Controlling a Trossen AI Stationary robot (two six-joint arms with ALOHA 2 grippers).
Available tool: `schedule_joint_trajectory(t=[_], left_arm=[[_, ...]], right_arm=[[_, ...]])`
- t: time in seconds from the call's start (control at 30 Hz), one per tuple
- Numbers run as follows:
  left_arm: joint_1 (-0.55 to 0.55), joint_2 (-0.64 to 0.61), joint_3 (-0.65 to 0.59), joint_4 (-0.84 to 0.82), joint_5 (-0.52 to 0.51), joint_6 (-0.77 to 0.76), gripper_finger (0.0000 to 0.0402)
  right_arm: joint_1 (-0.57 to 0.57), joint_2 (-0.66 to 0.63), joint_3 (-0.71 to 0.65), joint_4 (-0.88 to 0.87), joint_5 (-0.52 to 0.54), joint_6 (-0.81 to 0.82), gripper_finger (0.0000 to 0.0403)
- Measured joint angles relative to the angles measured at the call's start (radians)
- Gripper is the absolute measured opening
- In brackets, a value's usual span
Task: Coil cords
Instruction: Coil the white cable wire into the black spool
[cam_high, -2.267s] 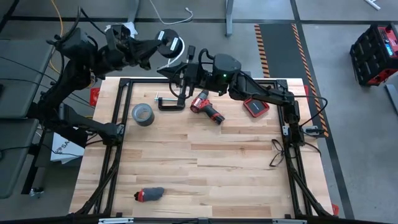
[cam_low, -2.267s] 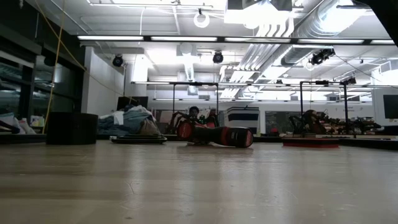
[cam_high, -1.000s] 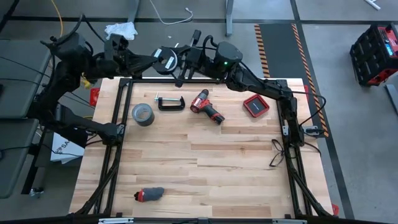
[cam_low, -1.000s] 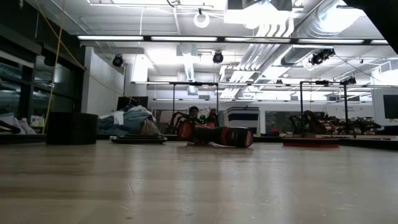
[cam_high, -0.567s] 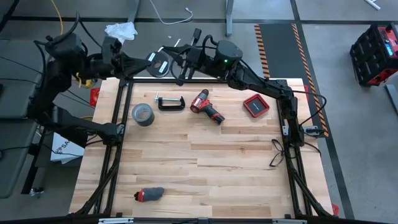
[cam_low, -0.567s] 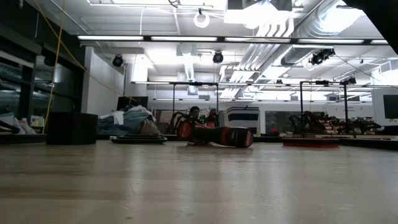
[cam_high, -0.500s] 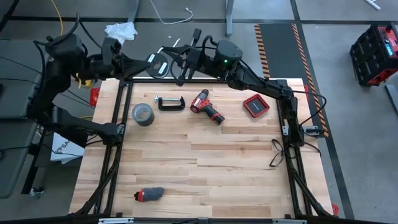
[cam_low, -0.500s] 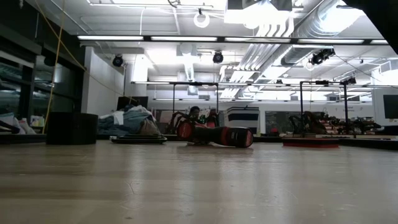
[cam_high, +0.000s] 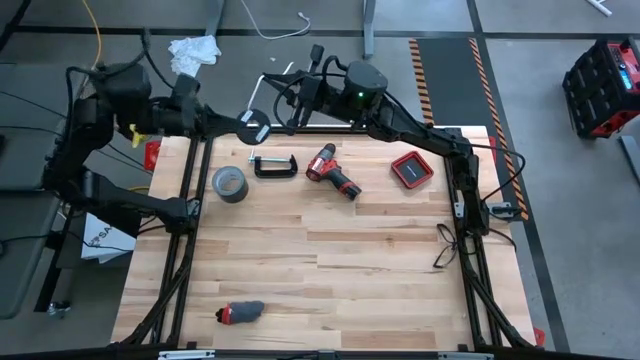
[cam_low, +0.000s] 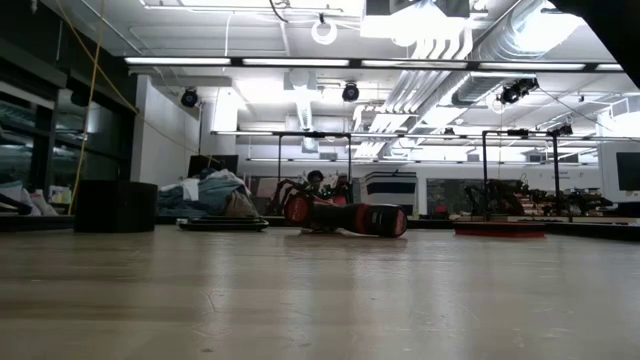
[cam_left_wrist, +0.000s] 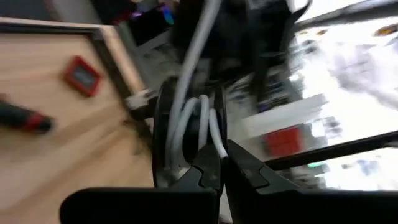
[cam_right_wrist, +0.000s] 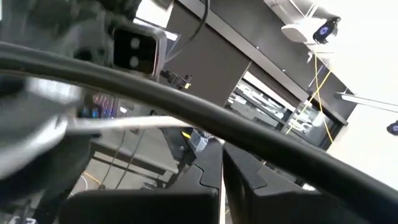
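The cord is a thin white cable (cam_high: 258, 95) wound on a small round black disc (cam_high: 252, 128) with a pale centre. It is held up over the table's far edge, left of the middle. My left gripper (cam_high: 238, 124) reaches in from the left and is shut at the disc. The left wrist view shows the disc (cam_left_wrist: 166, 137) edge-on with white cable turns (cam_left_wrist: 200, 127) lying over it. My right gripper (cam_high: 292, 105) is close by on the disc's far right, shut, with the cable (cam_right_wrist: 118, 123) running to its fingertips. Neither gripper shows in the low view. My left gripper pinches the disc's rim with the cable turns (cam_left_wrist: 211, 140) beyond its two fingertips, coming nearly level from the table's left. The disc is lifted clear of the table and stands on edge to the fingers. My right gripper is shut on a stretch of the white cable (cam_right_wrist: 177, 121) that runs across in front of its fingers. It comes from the right, above the far edge. The pinch point is hidden behind the fingertips.
On the table's far part lie a grey tape roll (cam_high: 228, 183), a black C-clamp (cam_high: 275, 163), a red and black drill (cam_high: 332, 172) and a red case (cam_high: 411, 170). A small red and black item (cam_high: 240, 313) lies near the front edge. A black cable (cam_high: 445, 245) hangs at the right rail.
My left gripper has drawn back toward the table's left and near side and sunk a little, tipping downward, with the disc in its hold. The disc has moved away from my right gripper and turned. My right gripper has moved level and rolled slightly.
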Motion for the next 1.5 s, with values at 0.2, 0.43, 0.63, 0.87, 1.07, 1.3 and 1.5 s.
schedule_joint_trajectory(t=[0.2, 0.43, 0.63, 0.87, 1.07, 1.3, 1.5], left_arm=[[0.0, 0.014, 0.0, -0.132, -0.1, 0.183, 0.0], [-0.001, 0.0, 0.0, -0.186, -0.213, 0.3, 0.0], [-0.001, -0.036, 0.0, -0.098, -0.212, 0.368, 0.0], [-0.001, -0.082, 0.0, -0.035, -0.352, 0.539, 0.0], [-0.001, -0.084, -0.001, 0.073, -0.46, 0.756, 0.0], [-0.001, -0.049, -0.002, 0.188, -0.468, 0.897, 0.0], [0.0, -0.007, -0.001, 0.251, -0.404, 0.917, 0.0]], right_arm=[[-0.002, -0.001, 0.0, -0.004, -0.002, 0.029, 0.0], [-0.015, -0.005, 0.0, -0.02, 0.01, 0.076, 0.0], [-0.046, -0.018, 0.001, -0.095, 0.037, 0.164, 0.0], [-0.053, -0.022, 0.002, -0.13, -0.021, 0.296, 0.0], [-0.053, -0.022, 0.002, -0.182, -0.067, 0.404, 0.0], [-0.045, -0.022, 0.002, -0.219, -0.085, 0.481, 0.0001], [-0.043, -0.022, 0.002, -0.248, -0.096, 0.531, 0.0001]])
